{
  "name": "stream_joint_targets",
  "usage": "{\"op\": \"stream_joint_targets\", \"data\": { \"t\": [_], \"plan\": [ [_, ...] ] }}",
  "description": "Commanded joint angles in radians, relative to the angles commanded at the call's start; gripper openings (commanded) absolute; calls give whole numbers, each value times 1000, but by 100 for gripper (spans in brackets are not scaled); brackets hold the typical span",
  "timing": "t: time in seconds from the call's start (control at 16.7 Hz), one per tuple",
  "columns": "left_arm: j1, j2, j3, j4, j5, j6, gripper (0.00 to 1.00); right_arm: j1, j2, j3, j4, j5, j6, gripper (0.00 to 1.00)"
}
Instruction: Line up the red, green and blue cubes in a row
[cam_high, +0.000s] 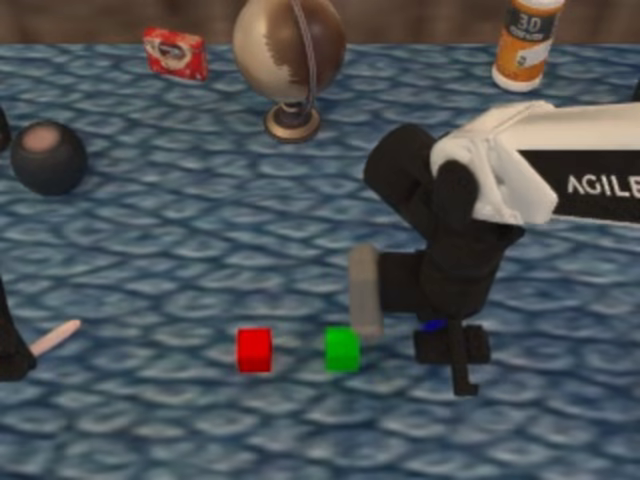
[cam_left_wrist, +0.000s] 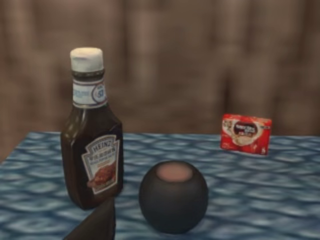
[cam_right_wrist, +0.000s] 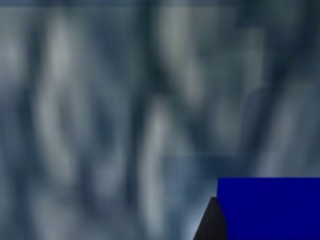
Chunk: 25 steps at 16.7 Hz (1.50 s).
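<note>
Our desk spreads under everything, covered in a blue scaled pattern, with a brown backdrop behind it. Our right arm is the biggest thing over it, reaching in from the right side with its white shell and black wrist bent down toward the front of the desk. Next in size comes the globe on its round stand at the back, then the brown sauce bottle with a white cap, seen from the left wrist view, and the orange and white bottle at the back right. The dark ball with a pale pink top sits near the left edge, and the red and white packet lies at the back left. Our left arm is parked at the left edge, only a dark part and a pale fingertip of the left pincer showing – we cannot tell whether it is wide or narrow. The right pincer is down at the front, holding the blue cube, which peeps out as a small blue patch under the wrist, right of the others. The green cube rests just left of it and the red cube farther left – both apart, on one line.
</note>
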Motion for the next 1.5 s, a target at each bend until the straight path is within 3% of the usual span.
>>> {"op": "stream_joint_targets", "data": {
  "t": [0.3, 1.08, 1.5],
  "plan": [
    [0, 0, 0, 0, 0, 0, 100, 1, 7, -14, 21, 1, -1, 0],
    [0, 0, 0, 0, 0, 0, 100, 1, 7, -14, 21, 1, -1, 98],
    [0, 0, 0, 0, 0, 0, 100, 1, 7, -14, 21, 1, -1, 100]
  ]
}}
